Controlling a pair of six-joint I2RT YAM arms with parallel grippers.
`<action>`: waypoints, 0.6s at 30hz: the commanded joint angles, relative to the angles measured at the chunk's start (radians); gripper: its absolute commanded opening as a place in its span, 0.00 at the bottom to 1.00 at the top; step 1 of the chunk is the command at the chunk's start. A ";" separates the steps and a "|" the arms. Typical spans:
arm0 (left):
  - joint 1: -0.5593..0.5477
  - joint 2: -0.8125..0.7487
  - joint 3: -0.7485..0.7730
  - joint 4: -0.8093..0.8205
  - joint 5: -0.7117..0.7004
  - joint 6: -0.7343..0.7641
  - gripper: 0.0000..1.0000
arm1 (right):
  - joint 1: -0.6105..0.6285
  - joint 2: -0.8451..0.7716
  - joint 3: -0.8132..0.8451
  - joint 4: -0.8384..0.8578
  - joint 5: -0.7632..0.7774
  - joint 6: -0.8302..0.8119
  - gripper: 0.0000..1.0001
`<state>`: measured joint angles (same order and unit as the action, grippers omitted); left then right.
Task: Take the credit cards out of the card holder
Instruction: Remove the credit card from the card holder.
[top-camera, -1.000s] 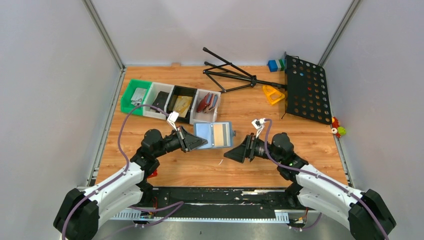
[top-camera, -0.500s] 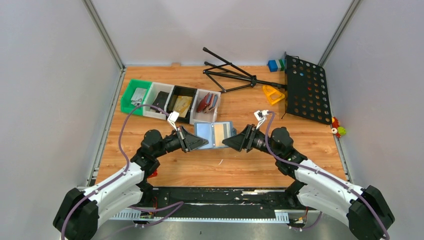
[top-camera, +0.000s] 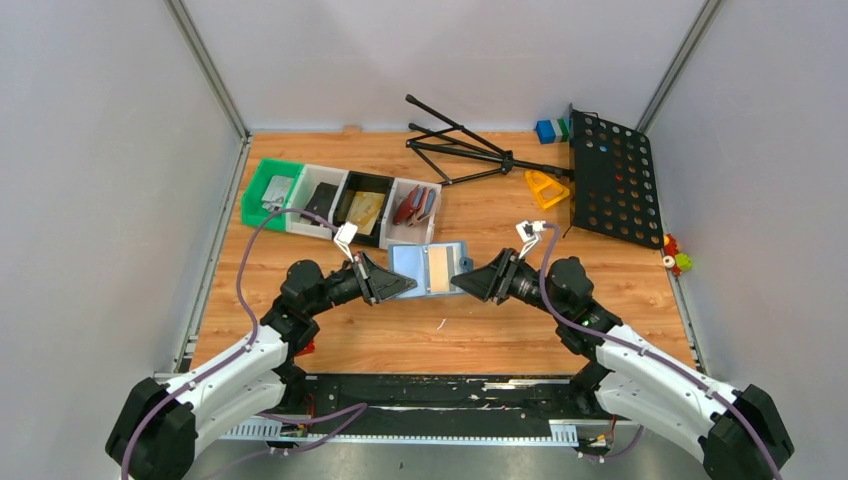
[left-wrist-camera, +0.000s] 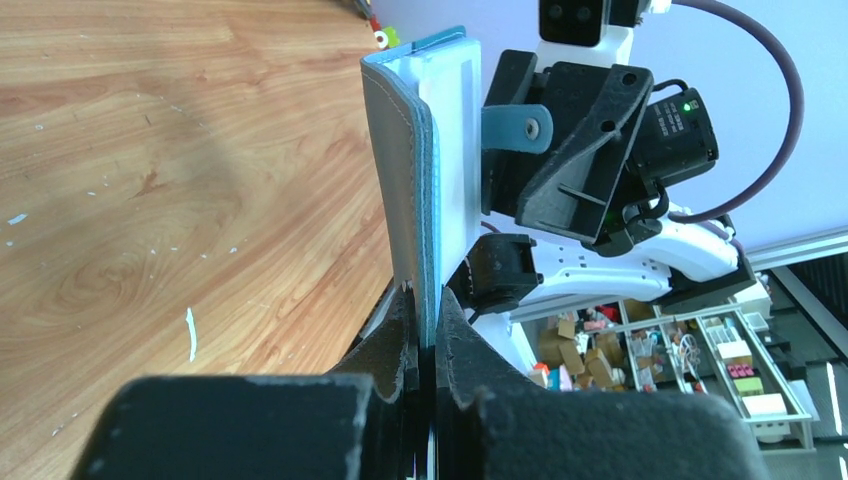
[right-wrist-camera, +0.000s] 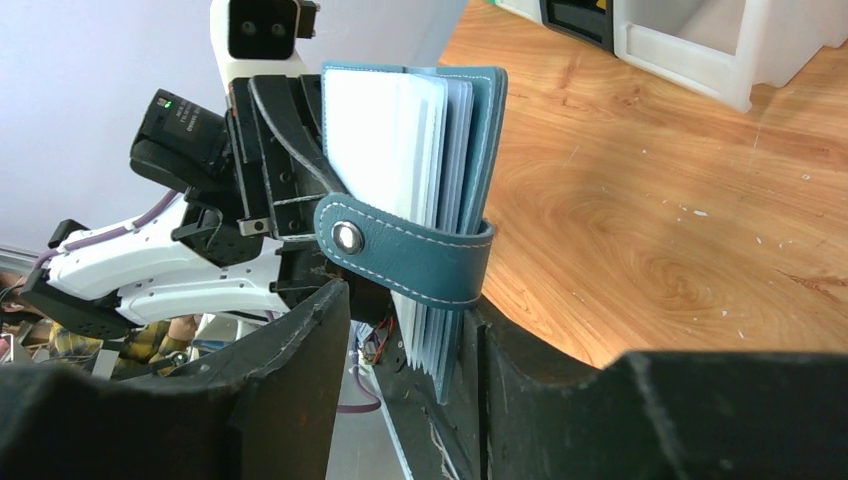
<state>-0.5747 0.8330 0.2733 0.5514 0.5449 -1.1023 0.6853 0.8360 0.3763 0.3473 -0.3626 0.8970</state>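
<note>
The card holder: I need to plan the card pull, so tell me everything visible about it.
The card holder is slate-blue, soft and stitched, open and held up flat. Pale sleeves fan inside; a tan card shows. The left gripper pinches one edge; the right gripper straddles the other, unclamped, where the unfastened snap strap curls round.

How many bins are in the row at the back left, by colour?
green bin: 1
white bins: 2
black bin: 1
Total: 4
</note>
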 joint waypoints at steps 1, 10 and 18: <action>-0.004 -0.007 -0.003 0.058 0.013 -0.001 0.00 | 0.005 -0.060 -0.018 0.022 0.028 0.017 0.44; -0.006 0.011 -0.003 0.082 0.021 -0.009 0.00 | 0.004 -0.068 -0.038 0.062 0.002 0.032 0.19; -0.012 0.044 -0.008 0.101 0.021 -0.010 0.00 | 0.004 -0.074 -0.053 0.172 -0.058 0.042 0.16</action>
<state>-0.5770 0.8631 0.2703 0.5713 0.5575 -1.1030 0.6853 0.7700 0.3252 0.4023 -0.3740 0.9245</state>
